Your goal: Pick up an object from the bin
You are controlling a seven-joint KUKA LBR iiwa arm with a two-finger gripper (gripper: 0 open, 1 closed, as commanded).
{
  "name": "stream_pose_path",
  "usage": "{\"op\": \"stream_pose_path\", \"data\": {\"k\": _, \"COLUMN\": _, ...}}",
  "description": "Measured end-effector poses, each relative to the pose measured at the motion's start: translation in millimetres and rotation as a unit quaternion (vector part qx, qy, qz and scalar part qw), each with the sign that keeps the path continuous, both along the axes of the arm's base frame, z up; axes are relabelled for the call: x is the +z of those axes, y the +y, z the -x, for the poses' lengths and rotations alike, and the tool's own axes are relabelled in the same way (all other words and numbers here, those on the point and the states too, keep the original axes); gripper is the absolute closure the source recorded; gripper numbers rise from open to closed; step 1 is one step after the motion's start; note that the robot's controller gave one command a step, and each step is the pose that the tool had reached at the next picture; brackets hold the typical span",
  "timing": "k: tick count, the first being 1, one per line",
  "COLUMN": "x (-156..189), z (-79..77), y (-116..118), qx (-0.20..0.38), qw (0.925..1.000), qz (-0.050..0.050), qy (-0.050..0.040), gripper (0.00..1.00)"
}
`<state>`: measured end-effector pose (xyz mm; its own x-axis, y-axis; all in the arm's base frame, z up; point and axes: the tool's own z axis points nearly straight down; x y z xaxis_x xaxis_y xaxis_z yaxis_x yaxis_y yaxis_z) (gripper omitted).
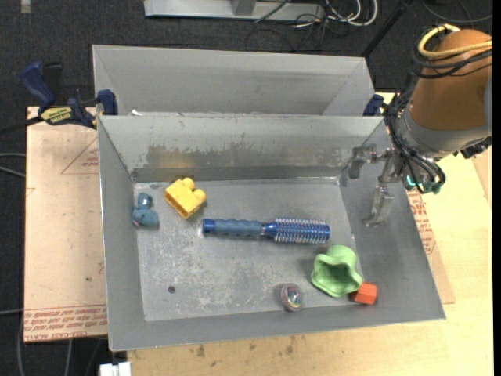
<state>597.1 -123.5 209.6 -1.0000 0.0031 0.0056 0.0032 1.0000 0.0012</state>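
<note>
Gripper (377, 204) at 3 o'clock of bin (235, 143), can't tell if clenched or released. Nearest thing: green lump (336, 271) at 5 o'clock, looks soft, light; pinch its raised rim. Blue brush (266, 229) mid-bin, stiff, handle grabbable.

The arm (452, 92) is cut off by the edge at 2 o'clock, past its orange cover. At 3 o'clock the claw (377, 210) blends into the grey bin wall (403, 249), and its outline is hard to trace. The round thing (291, 296) at 6 o'clock is too small to name. The blue lump (144, 211) at 9 o'clock has no clear shape. A dark speck (171, 290) at 7 o'clock cannot be identified.
</note>
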Motion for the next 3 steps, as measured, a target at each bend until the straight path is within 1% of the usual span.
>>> {"op": "stream_pose_path", "data": {"k": 1, "x": -139, "z": -2.9, "y": 42, "qx": -0.005, "qw": 1.0000, "qz": -0.001, "qy": 0.0003, "gripper": 0.00}}
{"op": "stream_pose_path", "data": {"k": 2, "x": -134, "z": -4.9, "y": 40, "qx": -0.006, "qw": 1.0000, "qz": 0.001, "qy": -0.0031, "gripper": 1.00}}
{"op": "stream_pose_path", "data": {"k": 3, "x": 28, "z": 4.4, "y": 51, "qx": 0.007, "qw": 0.9999, "qz": 0.001, "qy": -0.0082, "gripper": 1.00}}
